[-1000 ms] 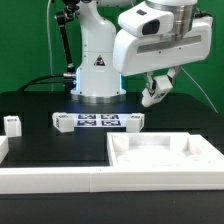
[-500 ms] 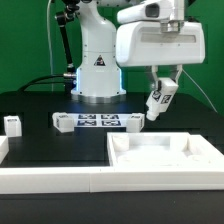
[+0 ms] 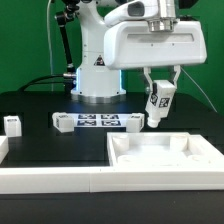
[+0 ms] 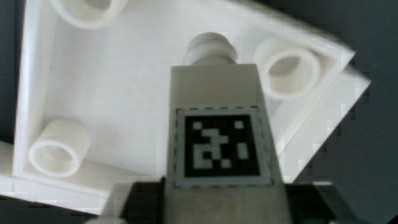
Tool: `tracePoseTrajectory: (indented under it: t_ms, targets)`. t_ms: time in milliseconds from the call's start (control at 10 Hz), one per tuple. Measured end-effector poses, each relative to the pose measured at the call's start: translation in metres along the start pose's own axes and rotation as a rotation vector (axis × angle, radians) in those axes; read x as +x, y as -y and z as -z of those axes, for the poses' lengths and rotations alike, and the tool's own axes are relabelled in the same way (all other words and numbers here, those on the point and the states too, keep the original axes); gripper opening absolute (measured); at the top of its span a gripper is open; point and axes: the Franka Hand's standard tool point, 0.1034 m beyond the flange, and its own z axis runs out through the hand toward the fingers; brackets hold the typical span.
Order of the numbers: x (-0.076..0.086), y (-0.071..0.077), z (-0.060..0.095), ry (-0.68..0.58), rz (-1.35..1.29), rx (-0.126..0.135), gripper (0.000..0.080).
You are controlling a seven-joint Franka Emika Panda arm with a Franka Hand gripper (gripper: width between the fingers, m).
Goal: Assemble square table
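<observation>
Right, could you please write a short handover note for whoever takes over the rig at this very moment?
Gripper: shut on one leg, held nearly upright above the tabletop, toward its far side.
The tabletop lies at the exterior view's right, sockets up; those in view are empty.
Other three legs: loose on the black table, two flanking the marker board.
Done: one leg picked up. Left: fit it, then the other three.
</observation>
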Motion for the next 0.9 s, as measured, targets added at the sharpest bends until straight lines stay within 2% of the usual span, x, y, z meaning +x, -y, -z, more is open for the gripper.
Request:
tracePoseTrajectory:
  t_ms: [100,400,600,900]
  targets:
    - [0.009,0.002,0.001,-0.011,-0.02,0.0,0.029]
    - [0.006,0.001,-0.001,-0.006,-0.016,0.0,0.029]
    - [0.007,-0.003,-0.007,0.011,-0.062,0.02,0.029]
    - [0.038,-0.003,-0.015,-0.009,-0.067,0.033,0.029]
